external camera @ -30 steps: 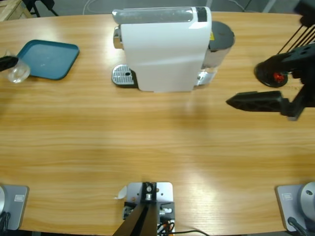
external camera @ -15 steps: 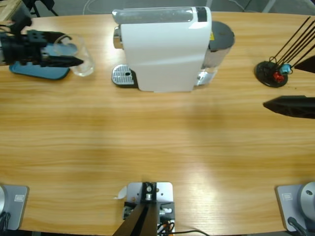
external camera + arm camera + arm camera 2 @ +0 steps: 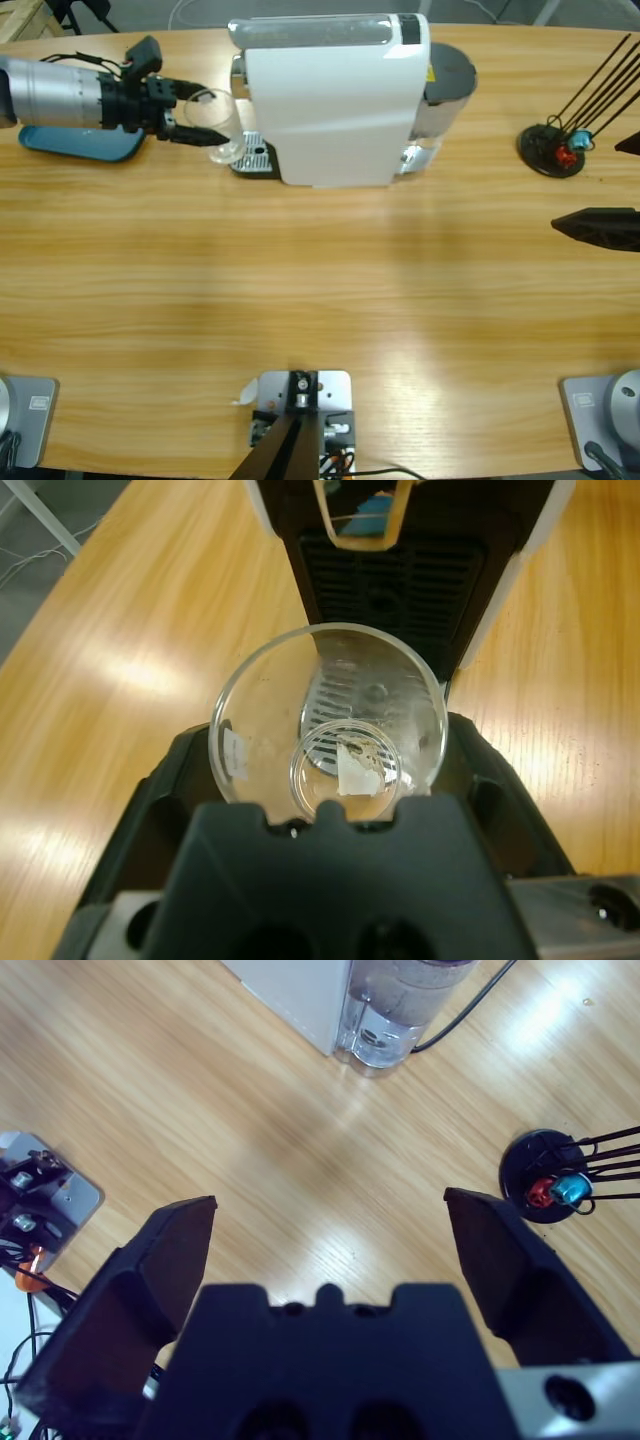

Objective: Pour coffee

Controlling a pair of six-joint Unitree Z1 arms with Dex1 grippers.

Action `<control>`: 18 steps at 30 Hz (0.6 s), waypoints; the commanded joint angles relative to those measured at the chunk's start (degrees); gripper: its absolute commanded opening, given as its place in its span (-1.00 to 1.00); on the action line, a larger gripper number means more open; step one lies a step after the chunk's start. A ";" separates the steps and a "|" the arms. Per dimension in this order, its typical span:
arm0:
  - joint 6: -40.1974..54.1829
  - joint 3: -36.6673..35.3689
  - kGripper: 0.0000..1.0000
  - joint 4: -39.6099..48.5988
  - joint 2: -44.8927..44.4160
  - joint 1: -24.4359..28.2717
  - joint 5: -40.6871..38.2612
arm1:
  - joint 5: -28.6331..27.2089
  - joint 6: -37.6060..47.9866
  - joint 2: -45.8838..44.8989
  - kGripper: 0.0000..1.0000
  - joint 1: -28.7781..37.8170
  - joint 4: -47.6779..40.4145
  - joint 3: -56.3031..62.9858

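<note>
Wood-grain tabletop (image 3: 300,300) fills the high view, with a white coffee machine (image 3: 335,100) standing at 12 o'clock, its grey water tank (image 3: 445,85) at its 3 o'clock side and its perforated drip tray (image 3: 255,158) sticking out at its 9 o'clock side.

From 9 o'clock the left arm reaches in, and the left claw (image 3: 205,125) is clamped on a clear glass (image 3: 222,125), carried upright with the mouth facing up, just over the drip tray's edge. In the left wrist view the glass (image 3: 330,725) sits between the black jaws, its rim facing up toward the camera and the grate showing through its wall. I cannot make out any coffee in it; only a pale scrap shows at the base.

Behind the left arm, at 10 o'clock, lies a teal tray (image 3: 75,145), partly hidden by the arm.

At 3 o'clock the right claw (image 3: 595,228) hovers above bare wood, holding nothing; the right wrist view shows its jaws wide apart. A black capsule stand (image 3: 548,150) with thin rods and a red and a blue capsule stands at 2 o'clock.
</note>
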 commanded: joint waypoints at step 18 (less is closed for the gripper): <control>-5.74 -2.97 0.73 -1.54 4.83 -5.13 2.09 | -0.82 0.43 -1.18 1.00 0.46 1.14 0.02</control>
